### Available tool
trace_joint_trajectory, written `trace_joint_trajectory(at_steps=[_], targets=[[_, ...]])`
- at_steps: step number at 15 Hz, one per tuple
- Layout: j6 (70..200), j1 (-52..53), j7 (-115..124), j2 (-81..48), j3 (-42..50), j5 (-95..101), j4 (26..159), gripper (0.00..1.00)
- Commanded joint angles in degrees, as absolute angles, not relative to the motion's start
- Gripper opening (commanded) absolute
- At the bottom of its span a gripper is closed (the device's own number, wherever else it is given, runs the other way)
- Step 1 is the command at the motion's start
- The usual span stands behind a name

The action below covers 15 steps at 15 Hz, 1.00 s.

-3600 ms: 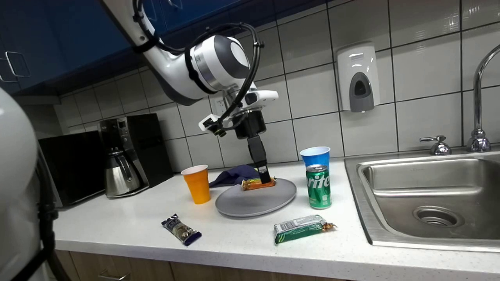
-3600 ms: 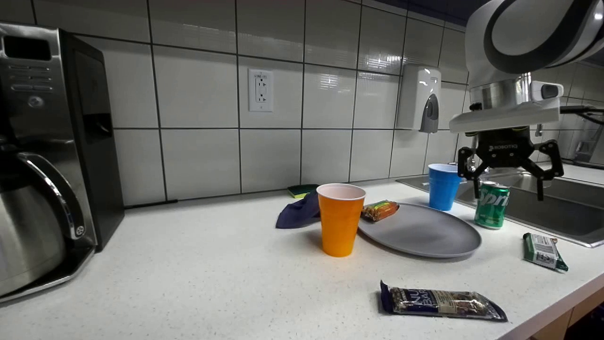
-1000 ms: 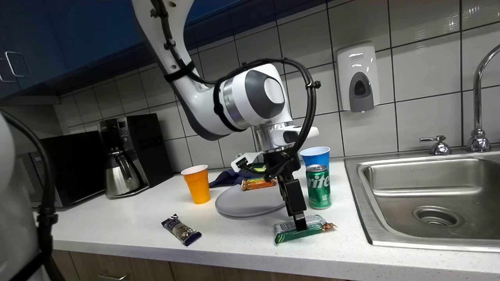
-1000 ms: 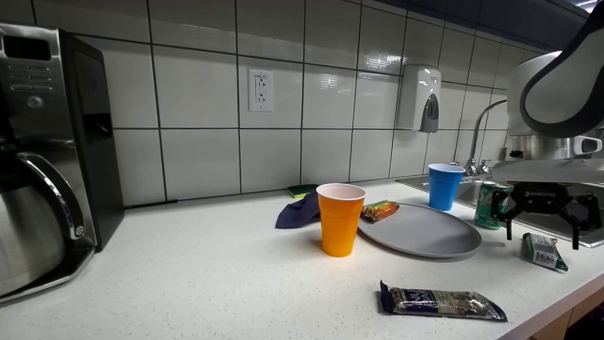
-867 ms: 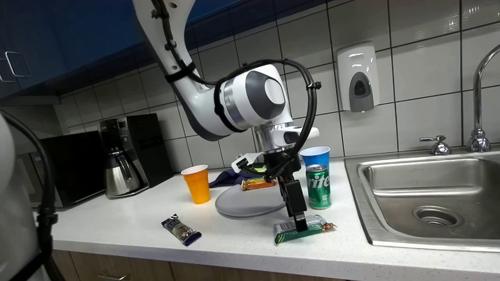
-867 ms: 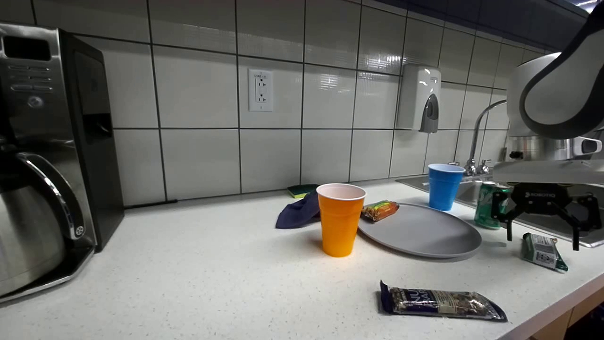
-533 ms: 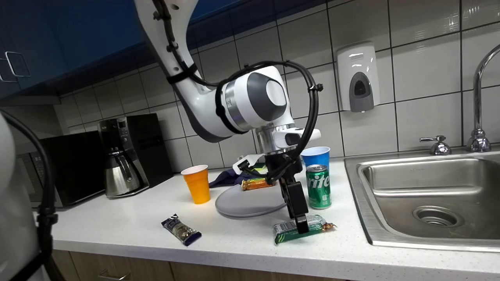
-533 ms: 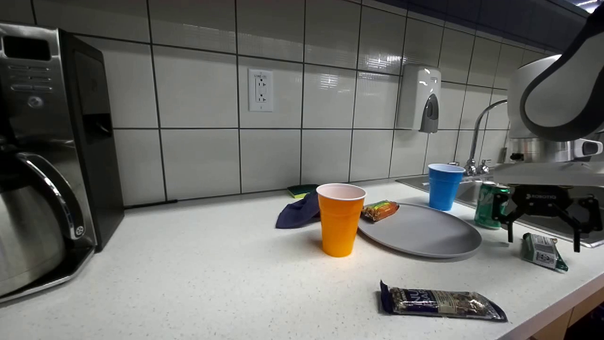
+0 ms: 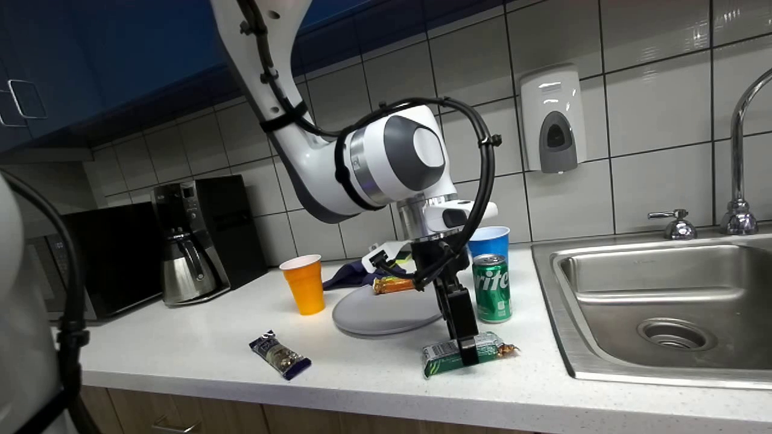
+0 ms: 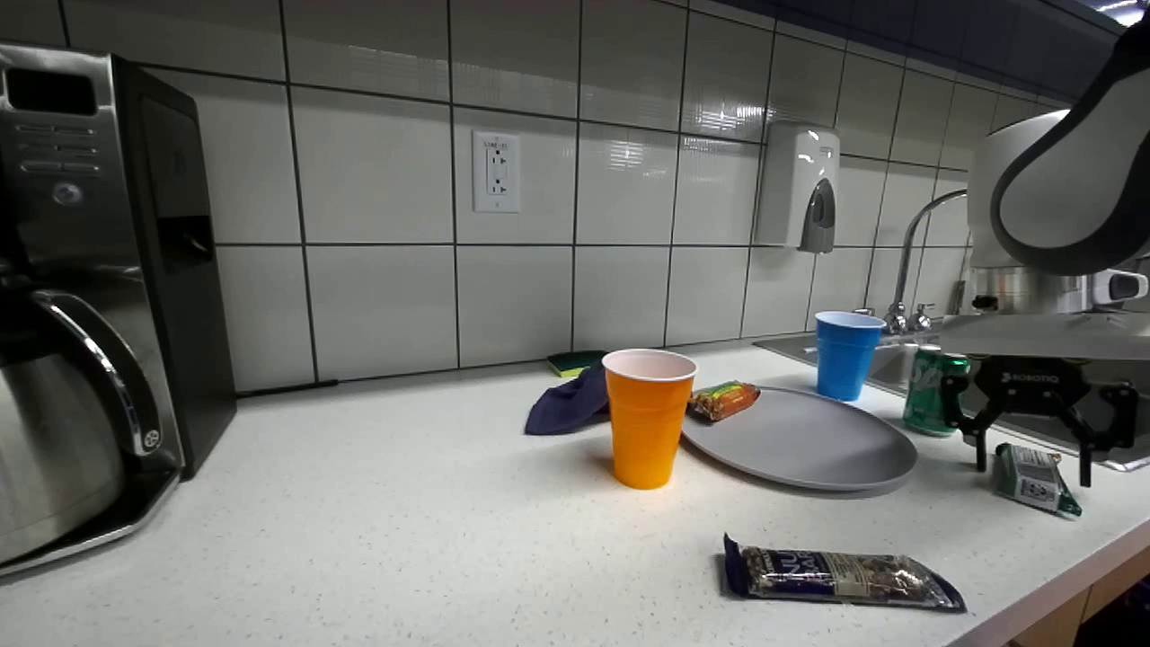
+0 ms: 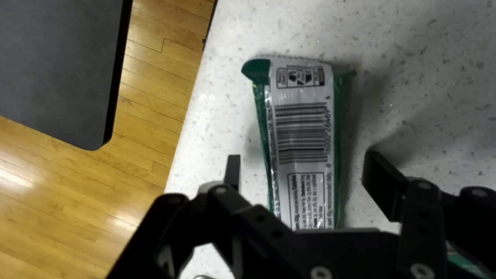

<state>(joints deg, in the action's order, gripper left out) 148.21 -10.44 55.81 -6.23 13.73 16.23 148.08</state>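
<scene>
Long green-and-silver wrapped bar (image 11: 304,133) | black two-fingered pincer (image 11: 306,176): spread wide, one finger on each side of bar | shiny green metal can (image 9: 492,292): near bar

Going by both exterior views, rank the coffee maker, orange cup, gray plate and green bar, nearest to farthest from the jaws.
1. Green bar: lined up between the open jaws.
2. Gray plate: left of the bar.
3. Orange cup: left of the plate.
4. Coffee maker: far left.
</scene>
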Motion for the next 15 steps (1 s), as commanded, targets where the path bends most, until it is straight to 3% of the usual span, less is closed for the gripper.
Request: trace_joint_trajectory(at_steps=[1, 6, 15], targets=[[149.15, -9.94, 55.39, -6.44, 14.6, 16.76, 147.57, 0.49], [149.58, -9.88, 55.37, -6.12, 14.68, 16.69, 147.36, 0.15], [148.28, -8.73, 55.37, -1.66, 13.94, 16.3, 150.27, 0.15]])
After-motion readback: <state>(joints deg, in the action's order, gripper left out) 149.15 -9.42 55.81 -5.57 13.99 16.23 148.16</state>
